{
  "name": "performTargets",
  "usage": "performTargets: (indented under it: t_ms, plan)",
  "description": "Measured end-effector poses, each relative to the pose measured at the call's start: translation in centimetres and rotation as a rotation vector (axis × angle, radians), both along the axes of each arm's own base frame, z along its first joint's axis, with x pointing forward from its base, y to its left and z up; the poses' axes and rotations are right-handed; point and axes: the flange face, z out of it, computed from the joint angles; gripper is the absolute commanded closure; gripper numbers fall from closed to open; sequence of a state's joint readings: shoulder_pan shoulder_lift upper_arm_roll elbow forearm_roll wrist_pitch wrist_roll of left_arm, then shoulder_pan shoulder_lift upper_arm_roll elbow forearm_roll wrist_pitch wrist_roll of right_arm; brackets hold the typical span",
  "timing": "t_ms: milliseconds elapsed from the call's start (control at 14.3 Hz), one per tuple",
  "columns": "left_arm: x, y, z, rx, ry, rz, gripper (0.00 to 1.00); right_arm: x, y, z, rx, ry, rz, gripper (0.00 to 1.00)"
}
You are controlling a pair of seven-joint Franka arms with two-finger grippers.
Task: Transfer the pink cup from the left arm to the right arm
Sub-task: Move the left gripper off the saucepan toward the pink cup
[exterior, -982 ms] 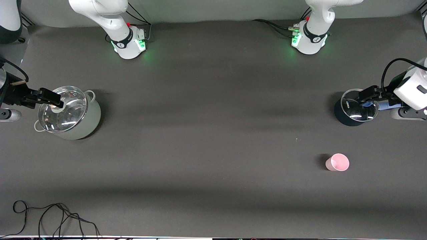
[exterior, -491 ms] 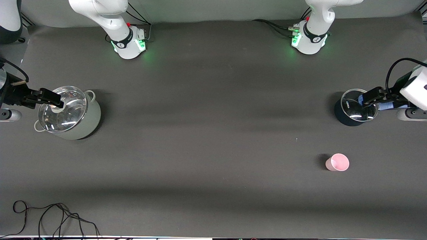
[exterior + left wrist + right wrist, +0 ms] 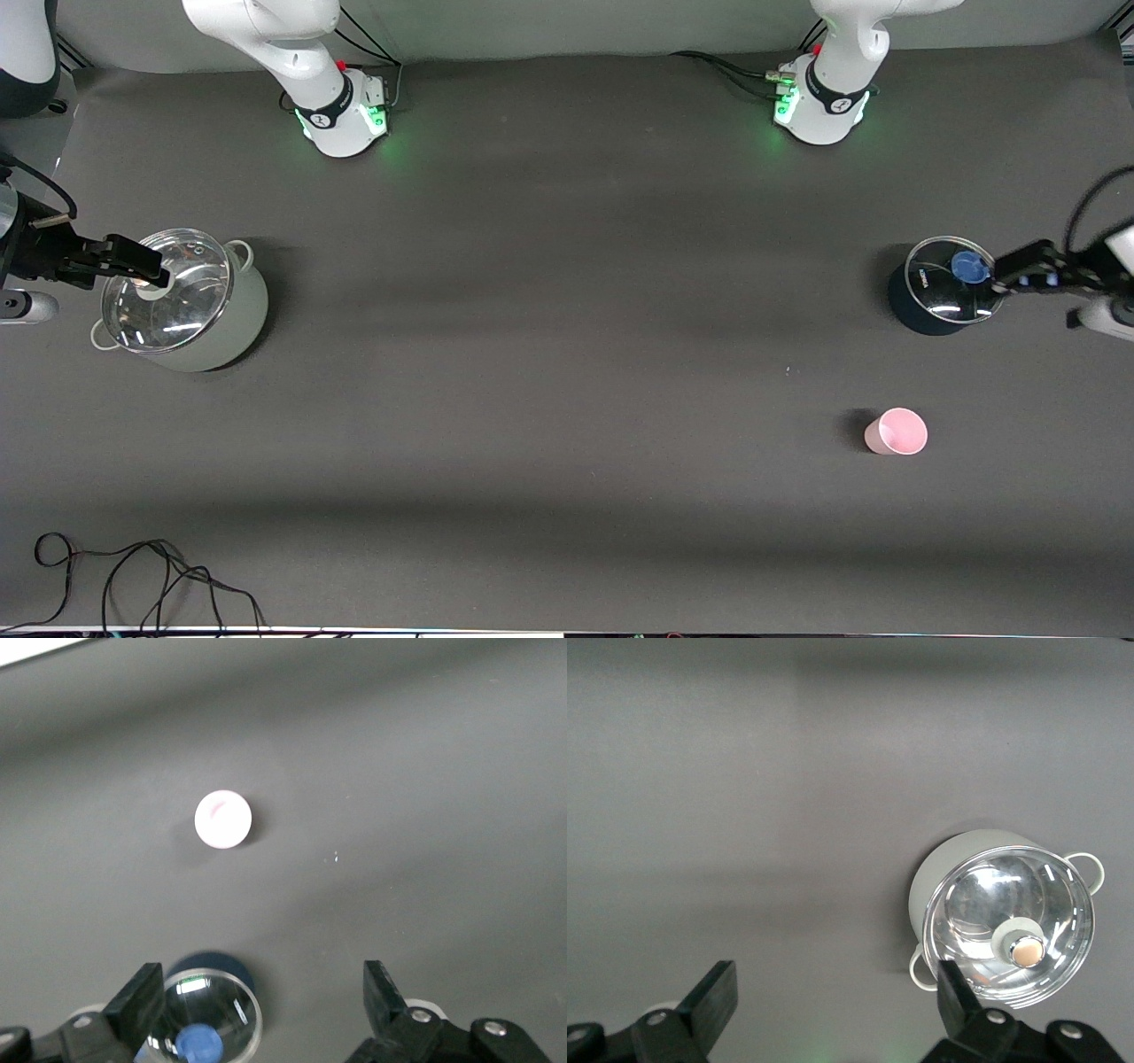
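Note:
The pink cup (image 3: pixel 897 431) stands upright on the dark table toward the left arm's end, nearer to the front camera than the dark pot (image 3: pixel 926 306). It also shows in the left wrist view (image 3: pixel 222 819), apart from the fingers. My left gripper (image 3: pixel 1005 273) is open and empty, raised just beside the dark pot's rim; its wrist view (image 3: pixel 263 1001) shows the jaws wide apart. My right gripper (image 3: pixel 146 263) is open and empty, held over the white pot's glass lid (image 3: pixel 168 288); its wrist view (image 3: pixel 835 997) shows the jaws wide apart.
The dark pot has a glass lid with a blue knob (image 3: pixel 967 265), also in the left wrist view (image 3: pixel 199 1045). The white pot (image 3: pixel 1005 921) stands at the right arm's end. A black cable (image 3: pixel 133 580) lies near the table's front edge.
My left gripper has drawn back from over the dark pot's lid toward the table's end, uncovering the blue knob. The right arm and the pink cup have not moved.

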State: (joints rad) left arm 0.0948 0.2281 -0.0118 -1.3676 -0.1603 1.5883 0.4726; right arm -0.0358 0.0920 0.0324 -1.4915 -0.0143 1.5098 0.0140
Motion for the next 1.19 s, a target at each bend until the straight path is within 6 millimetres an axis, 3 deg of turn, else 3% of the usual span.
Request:
performTargets:
  t_ms: [280, 631, 982, 1192]
  plan:
    - [3.1, 7.1, -3.3, -0.169, -0.123, -0.172, 0.0, 0.2, 0.0, -0.5, 0.0, 0.009, 0.001, 0.0]
    - [4.8, 14.8, -10.8, -0.352, -0.283, -0.389, 0.0, 0.3, 0.1, -0.7, 0.001, 0.013, 0.002, 0.0]
    - [5.6, 19.4, -19.3, -0.495, -0.436, -0.512, 0.0, 0.4, 0.2, -0.8, 0.001, 0.014, 0.004, 0.0]
    - [5.6, 21.1, -24.2, -0.568, -0.533, -0.565, 0.0, 0.4, 0.2, -0.8, 0.001, 0.014, 0.004, 0.0]
